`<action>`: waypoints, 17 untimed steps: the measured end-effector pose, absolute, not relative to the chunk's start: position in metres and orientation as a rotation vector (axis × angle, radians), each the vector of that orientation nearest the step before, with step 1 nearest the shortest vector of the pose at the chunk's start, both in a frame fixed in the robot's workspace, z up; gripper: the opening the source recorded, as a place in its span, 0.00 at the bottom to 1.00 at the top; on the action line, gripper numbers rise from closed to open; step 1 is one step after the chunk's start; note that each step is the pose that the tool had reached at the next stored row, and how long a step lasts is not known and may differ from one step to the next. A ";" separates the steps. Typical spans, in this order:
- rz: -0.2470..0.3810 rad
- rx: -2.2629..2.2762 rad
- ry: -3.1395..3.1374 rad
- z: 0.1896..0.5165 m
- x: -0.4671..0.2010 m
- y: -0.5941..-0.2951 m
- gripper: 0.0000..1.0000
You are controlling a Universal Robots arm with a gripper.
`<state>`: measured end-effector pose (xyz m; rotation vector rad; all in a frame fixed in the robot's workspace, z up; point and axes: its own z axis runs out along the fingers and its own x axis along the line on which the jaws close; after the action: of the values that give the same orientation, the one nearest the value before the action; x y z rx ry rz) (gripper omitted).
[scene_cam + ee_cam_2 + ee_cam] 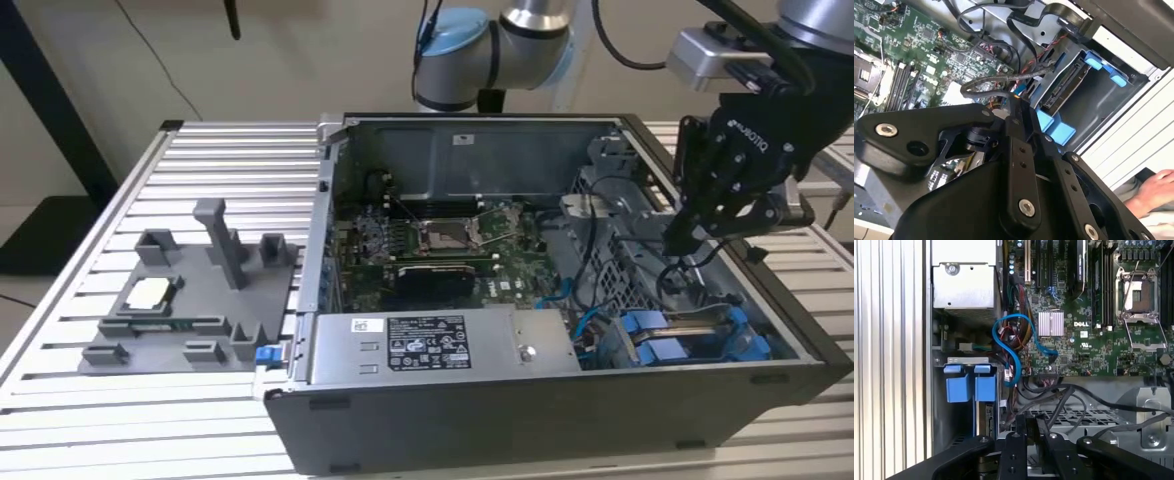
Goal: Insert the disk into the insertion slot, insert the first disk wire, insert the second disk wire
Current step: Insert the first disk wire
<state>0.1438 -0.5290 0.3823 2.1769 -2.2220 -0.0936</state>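
Observation:
My gripper (681,238) hangs inside the open computer case (334,420), at the exterior view's right, a little above and behind the insertion slot (694,335). The slot is a dark metal bay with blue fittings, in both wrist views (1104,67) (966,387). The disk (1064,90) lies inside the bay, its connector edge facing the gripper (1018,100). The fingers stand close together, shut on the end of a black disk wire (999,79) that loops back toward the motherboard. In the first wrist view the gripper (1030,422) sits among black cables beside the bay.
The motherboard with its silver processor socket (441,235) fills the case floor. A silver power supply (427,345) sits at the front. A blue cable (1009,340) loops near the bay. A grey fixture tray (187,300) lies outside the case. A person's hand (1154,192) rests outside it.

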 end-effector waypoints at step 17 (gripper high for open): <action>-0.085 2.180 -2.221 0.365 0.167 -0.550 0.19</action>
<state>0.1675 -0.5500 0.3651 2.1802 -2.2210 -0.0847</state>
